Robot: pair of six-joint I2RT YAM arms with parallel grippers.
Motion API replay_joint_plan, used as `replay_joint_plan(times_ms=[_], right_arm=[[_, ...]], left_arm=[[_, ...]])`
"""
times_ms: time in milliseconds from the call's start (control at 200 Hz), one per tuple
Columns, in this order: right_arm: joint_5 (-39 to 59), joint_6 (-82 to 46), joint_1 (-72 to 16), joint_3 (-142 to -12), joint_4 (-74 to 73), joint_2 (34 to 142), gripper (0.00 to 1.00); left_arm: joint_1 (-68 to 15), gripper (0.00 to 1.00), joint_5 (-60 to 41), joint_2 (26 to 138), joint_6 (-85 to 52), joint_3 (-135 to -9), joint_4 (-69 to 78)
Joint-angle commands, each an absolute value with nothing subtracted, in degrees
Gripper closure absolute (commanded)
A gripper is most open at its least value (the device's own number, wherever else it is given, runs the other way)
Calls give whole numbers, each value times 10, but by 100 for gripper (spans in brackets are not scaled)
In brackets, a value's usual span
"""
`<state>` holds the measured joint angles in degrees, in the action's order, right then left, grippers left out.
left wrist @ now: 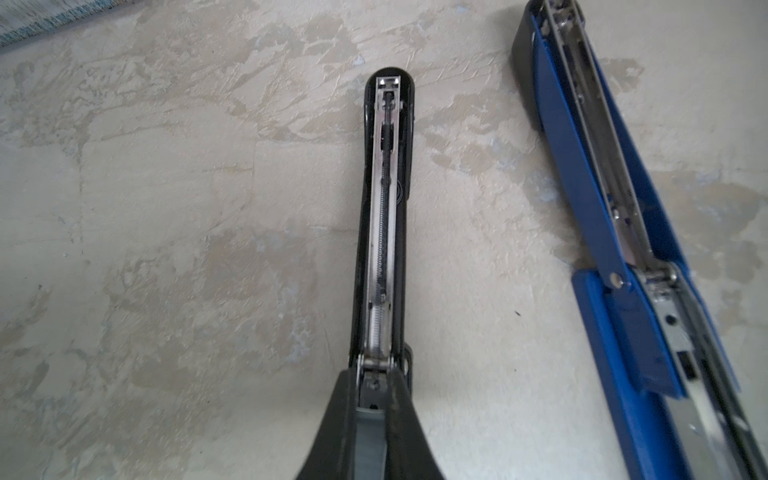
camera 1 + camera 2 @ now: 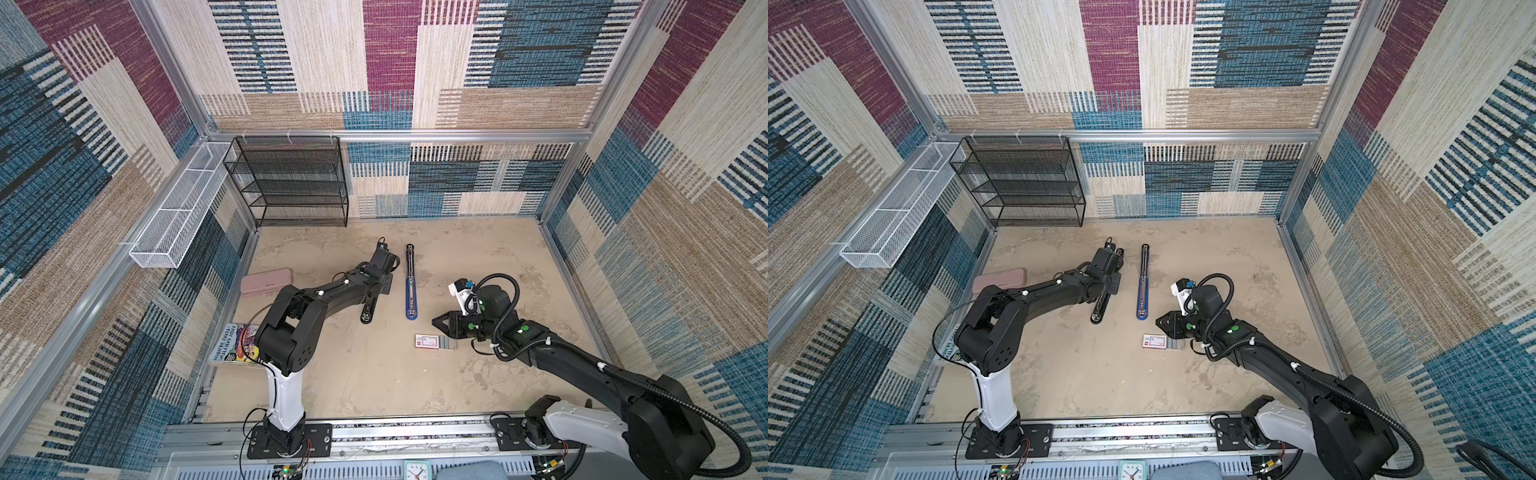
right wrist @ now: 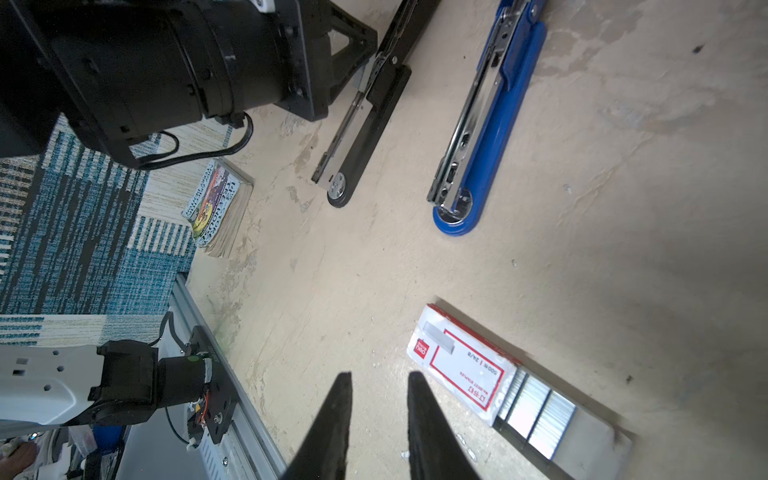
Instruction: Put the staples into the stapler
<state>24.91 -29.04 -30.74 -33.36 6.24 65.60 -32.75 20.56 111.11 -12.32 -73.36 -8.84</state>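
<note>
left hand [image 1: 374, 380]: fingers closed tight on the black stapler [image 1: 384, 208] at its hinge, about midway along its length.
black stapler: opened out flat on the worktop [image 2: 374, 386], left of centre, running from near to far. The left wrist view shows a spring in its metal channel.
blue stapler [image 2: 410, 286]: also opened flat, just right of the black stapler and roughly parallel to it, not touching.
staples [image 3: 536, 409]: grey strips lying in a grey tray [image 3: 598, 442] that sticks out of the right end of a white box [image 3: 461, 361] with a red-bordered label.
place of the staples: on the worktop, right of centre, nearer than the blue stapler's near end, apart from both staplers.
right hand [image 3: 380, 376]: fingers parted with nothing between them. In both top views the tips are just beyond the far side of the white box. They touch neither the box nor the staples.
pink case [image 2: 266, 281]: on the far left of the worktop, beside the left wall.
book [image 2: 232, 345]: at the near left edge, partly hidden by the left arm's elbow in a top view.
</note>
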Motion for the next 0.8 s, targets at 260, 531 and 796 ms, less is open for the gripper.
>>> replay_joint_plan(times_ms=[260, 531, 796], right_arm=[[246, -286, -308, -336, 53, 658, 73], [246, -287, -308, -334, 52, 656, 73], [246, -287, -308, -332, 52, 651, 73]], left_arm=[[-328, 100, 202, 1114, -136, -738, -87], [-329, 100, 202, 1118, -143, -741, -90], [-330, 100, 207, 1117, -138, -741, -93]])
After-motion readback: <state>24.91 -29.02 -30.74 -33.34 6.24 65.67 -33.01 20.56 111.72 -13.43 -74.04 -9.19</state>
